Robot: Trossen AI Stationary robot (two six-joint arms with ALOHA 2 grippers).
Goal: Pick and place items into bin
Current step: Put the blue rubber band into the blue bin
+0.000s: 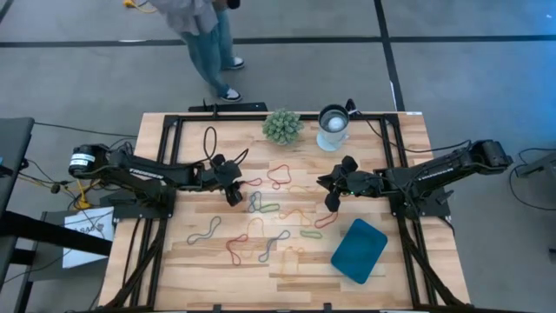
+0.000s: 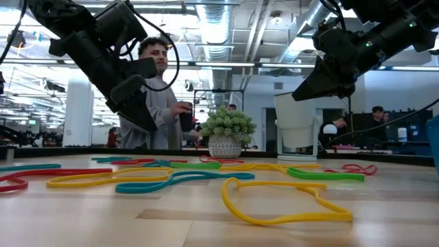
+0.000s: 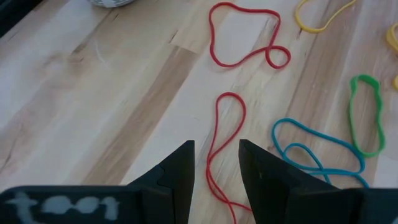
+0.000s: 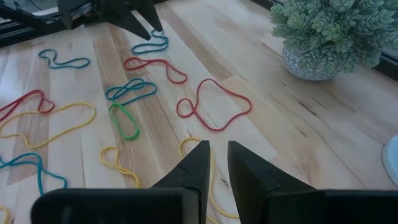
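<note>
Your left gripper (image 3: 216, 163) hangs above the pale wooden worktop (image 1: 174, 261) with its jaws spread, straddling a thin red rubber-band loop (image 3: 221, 143) that lies flat directly below; that looks like a line-up for a pinch on this band. Your right gripper (image 4: 217, 163) hovers on the other side of the worktop with its jaws only narrowly parted and nothing between them; a thin yellow rubber-band loop (image 4: 208, 186) lies on the wood just under it.

The rest of the coloured bands, red, green, yellow, blue and orange, lie scattered flat across the middle of the worktop, well apart from the shallow teal-blue rectangular bin (image 1: 359, 250), which sits near the front right corner, closer to your right arm. From above, the bin shows nothing inside it, so the sorting looks barely begun. The round white-and-metal cup (image 1: 333, 127) and the spiky green plant ball (image 1: 282, 126) stand at the far edge, out of the way.
</note>
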